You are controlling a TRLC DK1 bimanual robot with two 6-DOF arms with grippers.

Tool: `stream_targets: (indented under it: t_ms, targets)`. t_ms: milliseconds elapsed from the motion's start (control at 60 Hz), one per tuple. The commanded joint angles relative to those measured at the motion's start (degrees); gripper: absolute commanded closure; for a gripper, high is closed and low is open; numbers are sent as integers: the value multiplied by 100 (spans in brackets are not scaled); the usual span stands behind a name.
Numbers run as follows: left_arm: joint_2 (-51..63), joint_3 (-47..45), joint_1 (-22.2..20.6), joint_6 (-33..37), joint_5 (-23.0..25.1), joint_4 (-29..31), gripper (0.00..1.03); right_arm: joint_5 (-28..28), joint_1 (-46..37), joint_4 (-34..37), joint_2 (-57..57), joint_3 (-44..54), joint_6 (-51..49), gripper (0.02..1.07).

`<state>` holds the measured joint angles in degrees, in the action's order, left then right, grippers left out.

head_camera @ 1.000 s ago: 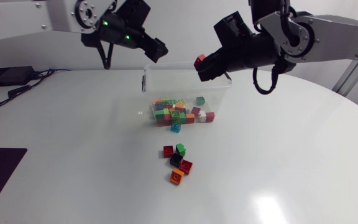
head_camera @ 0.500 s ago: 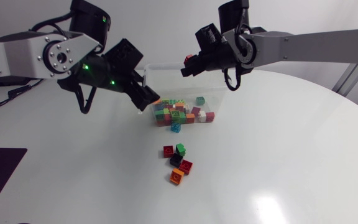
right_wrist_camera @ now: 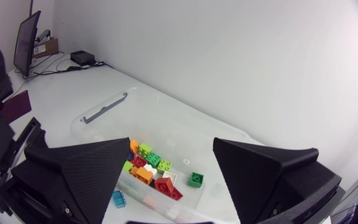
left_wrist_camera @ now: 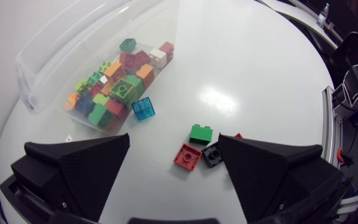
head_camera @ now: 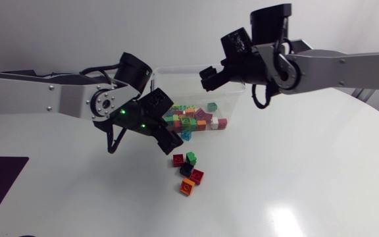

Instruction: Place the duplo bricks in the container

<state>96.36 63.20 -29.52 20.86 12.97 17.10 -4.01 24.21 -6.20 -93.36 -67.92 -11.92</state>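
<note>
Loads of bare table on the right and toward the near edge, so that side is wide open. The tight bit is the loose pile. The red brick, green brick, black brick, second red brick and orange brick are bunched together, so fingers only fit in from the outside. The left gripper hangs spread wide above the gap between that pile and the container, and its arm crosses the left half. A blue brick sits tight against the container's front wall. The container's top is open, with the right gripper spread and bare above it.
</note>
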Motion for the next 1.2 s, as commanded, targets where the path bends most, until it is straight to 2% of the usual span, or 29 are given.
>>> stream_targets:
  t_ms: [0, 300, 450, 633, 717, 883, 1183]
  targets:
    - [463, -132, -54, -320, 39, -137, 5, 58, -118, -110, 573, 605, 138, 7]
    - [1544, 386, -63, -715, 91, -524, 5, 32, -469, -294, 1936, 2318, 401, 7]
    - [2159, 878, -1, -1207, -216, -682, 5, -38, -469, -347, 2340, 2872, 401, 7]
    - [2291, 1010, 25, -1436, -410, -919, 5, -109, -513, -356, 2507, 3206, 357, 7]
    - [2300, 1001, 16, -1568, -717, -1201, 5, -153, -513, -365, 2533, 3285, 313, 7]
    - [2414, 966, -10, -1875, -831, -1622, 5, -170, -513, -365, 2674, 3373, 313, 7]
    - [2880, 984, -28, -1937, -1042, -2387, 5, -241, -487, -365, 2780, 3531, 269, 7]
